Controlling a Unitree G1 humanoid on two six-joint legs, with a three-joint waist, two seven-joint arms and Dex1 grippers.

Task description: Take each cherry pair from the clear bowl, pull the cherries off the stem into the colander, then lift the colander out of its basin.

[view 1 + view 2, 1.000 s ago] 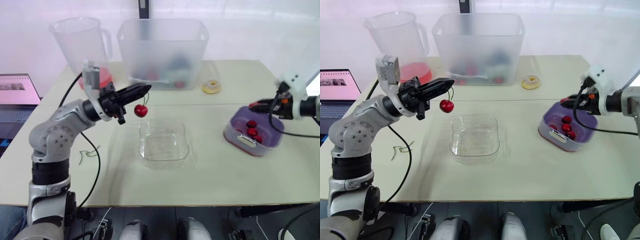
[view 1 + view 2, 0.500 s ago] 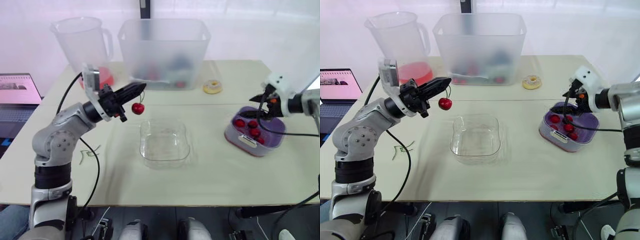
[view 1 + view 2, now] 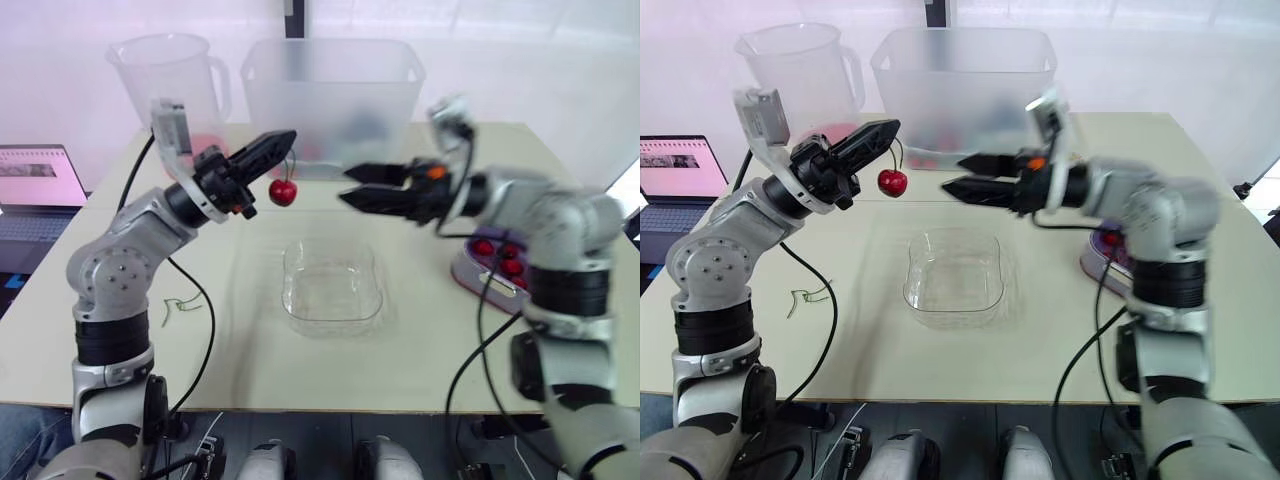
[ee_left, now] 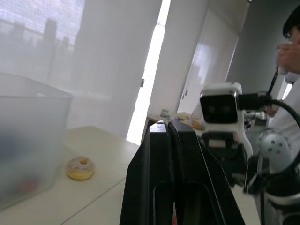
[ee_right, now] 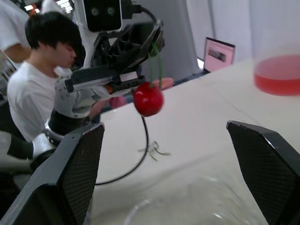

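One cherry (image 3: 892, 182) is hanging over the cream tabletop (image 3: 840, 340), off the far left corner of the clear bowl (image 3: 911, 290) sitting mid-table. Its stem (image 3: 899, 155) is running nearly straight up, fruit lowermost, into your left gripper (image 3: 890, 128), which is pinching it. Your right gripper (image 3: 953, 173) is pointing at it, fingers spread wide. The purple basin (image 3: 462, 268) is sitting by the right edge; a pitcher (image 3: 800, 75) and bin (image 3: 960, 80) are standing along the far edge.

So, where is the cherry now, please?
In the eye views the cherry hangs by its stem from the left claw, near the bowl's far left corner, facing the open right claw.
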